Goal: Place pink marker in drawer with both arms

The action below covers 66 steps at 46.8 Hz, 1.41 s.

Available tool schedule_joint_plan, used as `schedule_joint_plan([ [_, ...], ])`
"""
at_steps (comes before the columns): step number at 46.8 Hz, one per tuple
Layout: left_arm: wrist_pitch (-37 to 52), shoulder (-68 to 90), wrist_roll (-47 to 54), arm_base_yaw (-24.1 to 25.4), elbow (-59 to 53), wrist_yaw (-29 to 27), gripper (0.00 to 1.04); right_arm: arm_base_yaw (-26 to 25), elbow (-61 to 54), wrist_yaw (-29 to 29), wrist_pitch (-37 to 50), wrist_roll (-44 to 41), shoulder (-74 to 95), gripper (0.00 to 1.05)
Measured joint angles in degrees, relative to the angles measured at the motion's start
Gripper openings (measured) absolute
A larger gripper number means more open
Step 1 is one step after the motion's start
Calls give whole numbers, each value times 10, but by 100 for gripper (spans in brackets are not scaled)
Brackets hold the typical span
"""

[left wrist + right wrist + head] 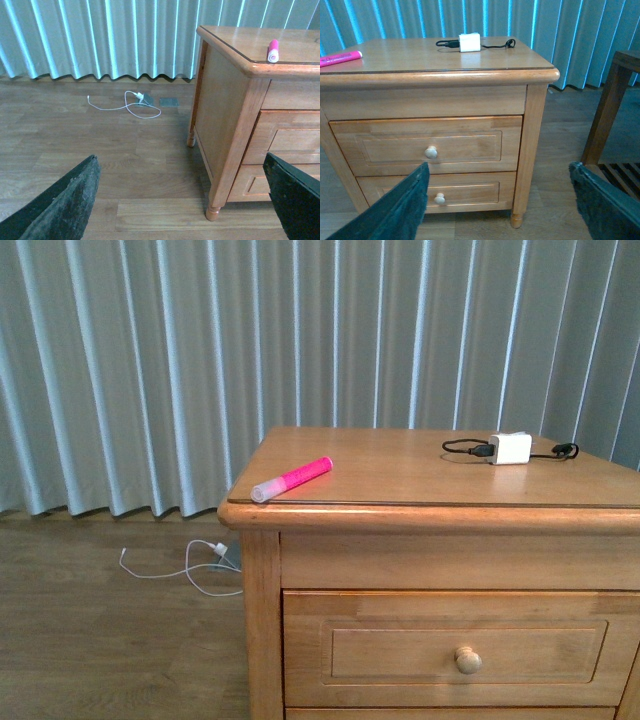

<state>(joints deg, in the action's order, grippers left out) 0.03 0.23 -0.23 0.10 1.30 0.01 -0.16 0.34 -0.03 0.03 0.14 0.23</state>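
Note:
The pink marker lies on the wooden nightstand's top near its front left corner, cap toward the edge. It also shows in the left wrist view and the right wrist view. The drawer is closed, with its round knob showing; it also shows in the right wrist view. My left gripper is open and empty, low over the floor to the left of the nightstand. My right gripper is open and empty, in front of the nightstand. Neither arm shows in the front view.
A white charger with a black cable sits at the back right of the top. A second drawer is below the first. A white cable lies on the floor by the curtain. A dark wooden frame stands right of the nightstand.

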Motion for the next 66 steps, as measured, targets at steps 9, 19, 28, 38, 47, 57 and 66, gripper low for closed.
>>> schedule_joint_plan([
  [9,0,0,0,0,0,0,99,0,0,0,0,0,0,96],
  [19,0,0,0,0,0,0,99,0,0,0,0,0,0,96],
  [28,0,0,0,0,0,0,99,0,0,0,0,0,0,96],
  [38,0,0,0,0,0,0,99,0,0,0,0,0,0,96],
  [47,0,0,0,0,0,0,99,8,5,-13,-20,7,42,96],
  [57,0,0,0,0,0,0,99,47,61,-30,87,31,288,96],
  [66,0,0,0,0,0,0,99,126,147,16,223,41,566,96],
])
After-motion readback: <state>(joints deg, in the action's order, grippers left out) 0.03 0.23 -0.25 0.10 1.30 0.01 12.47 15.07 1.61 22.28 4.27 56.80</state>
